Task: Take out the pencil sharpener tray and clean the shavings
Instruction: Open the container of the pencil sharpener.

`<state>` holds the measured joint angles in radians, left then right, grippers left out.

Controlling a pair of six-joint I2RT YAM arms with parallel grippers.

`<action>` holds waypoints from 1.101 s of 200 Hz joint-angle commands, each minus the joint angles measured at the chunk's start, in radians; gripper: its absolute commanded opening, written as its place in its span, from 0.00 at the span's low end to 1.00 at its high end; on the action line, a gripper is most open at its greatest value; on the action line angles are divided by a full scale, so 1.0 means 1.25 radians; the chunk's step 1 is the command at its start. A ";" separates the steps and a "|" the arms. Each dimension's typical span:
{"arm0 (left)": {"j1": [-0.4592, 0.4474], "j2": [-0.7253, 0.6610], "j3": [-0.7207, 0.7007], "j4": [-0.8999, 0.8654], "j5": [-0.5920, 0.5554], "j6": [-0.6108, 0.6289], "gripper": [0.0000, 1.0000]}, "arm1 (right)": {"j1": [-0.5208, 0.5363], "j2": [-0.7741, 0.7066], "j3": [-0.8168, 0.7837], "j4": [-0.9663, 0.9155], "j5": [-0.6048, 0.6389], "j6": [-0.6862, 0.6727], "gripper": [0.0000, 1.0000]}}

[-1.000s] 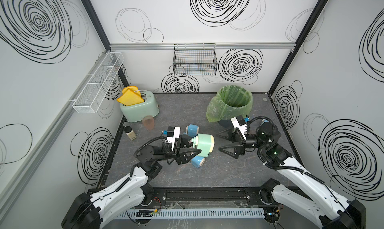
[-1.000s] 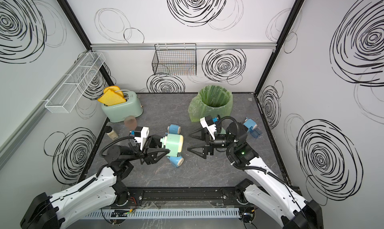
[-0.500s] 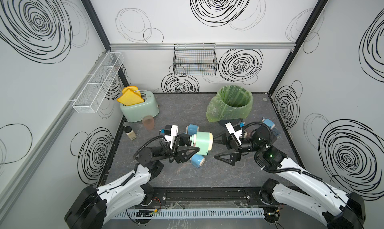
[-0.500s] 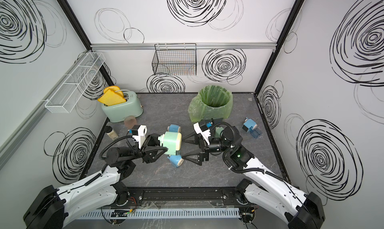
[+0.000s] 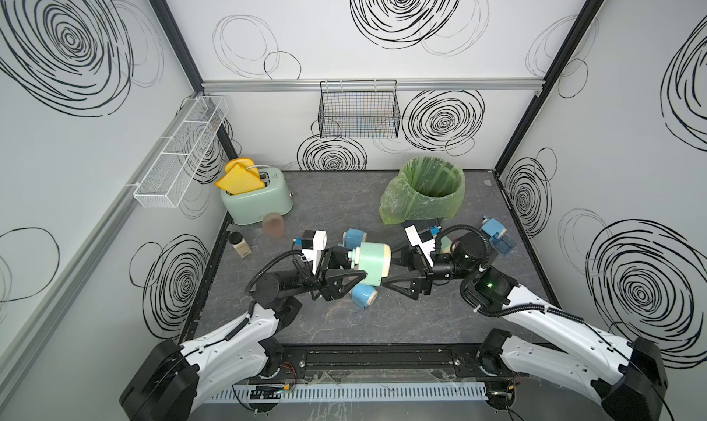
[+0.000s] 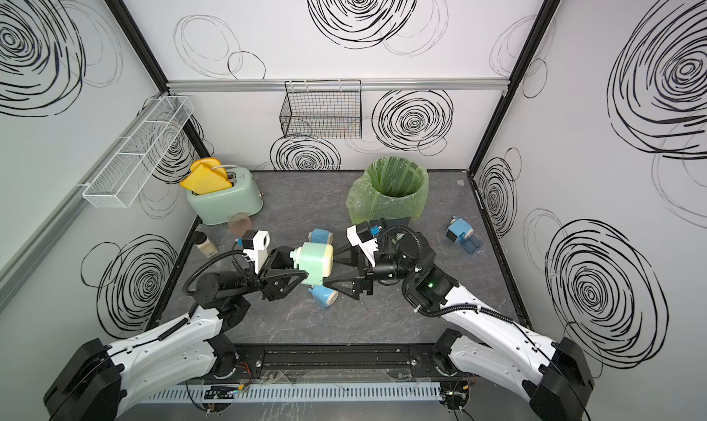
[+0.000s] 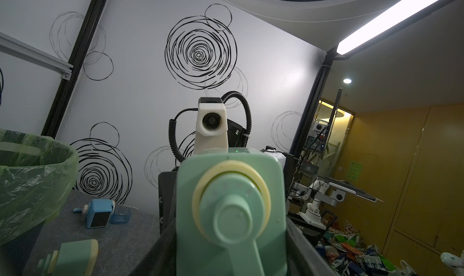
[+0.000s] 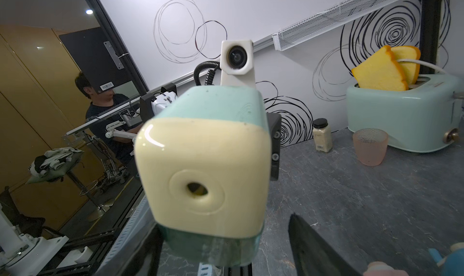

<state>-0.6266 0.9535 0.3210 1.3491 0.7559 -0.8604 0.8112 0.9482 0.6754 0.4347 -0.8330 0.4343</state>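
Note:
My left gripper (image 5: 355, 265) is shut on a mint-green pencil sharpener (image 5: 373, 264) and holds it above the table, crank end toward its wrist (image 7: 231, 212). In both top views the cream front faces my right gripper (image 6: 331, 268). That gripper is open, its two fingers reaching alongside the cream end. In the right wrist view the translucent teal tray (image 8: 211, 247) sits in the sharpener's underside. One black finger (image 8: 313, 249) stands clear of it with a gap, while the opposite finger lies close against the tray's side. The shavings are hidden.
A bin lined with a green bag (image 5: 424, 193) stands behind the right arm. Two blue sharpeners (image 5: 354, 237) (image 5: 363, 296) lie under the held one. A third (image 5: 493, 227) sits at far right beside a blue tray (image 5: 505, 245). Toaster (image 5: 256, 197), pink cup (image 5: 273, 224) and jar (image 5: 239, 243) are at left.
My right gripper moved left up to the sharpener's cream end and its jaws narrowed somewhat. The left gripper stayed nearly in place, keeping its hold.

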 commanded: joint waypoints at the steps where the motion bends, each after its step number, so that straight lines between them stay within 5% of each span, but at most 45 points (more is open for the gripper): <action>1: -0.003 -0.005 0.001 0.085 -0.005 -0.005 0.45 | 0.005 -0.004 0.022 0.047 0.016 0.006 0.78; 29: -0.003 0.000 0.001 0.085 -0.006 -0.001 0.45 | 0.008 0.002 0.024 0.057 0.022 0.016 0.77; 91: -0.003 -0.007 0.005 0.063 -0.007 0.013 0.45 | 0.006 0.011 0.020 0.047 0.027 0.019 0.54; 220: 0.051 -0.072 0.002 -0.008 0.003 0.024 0.45 | -0.141 -0.052 -0.038 0.002 -0.105 0.029 0.53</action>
<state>-0.5667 0.8909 0.3164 1.2289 0.7372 -0.8272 0.6647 0.8978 0.6422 0.4591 -0.9436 0.4728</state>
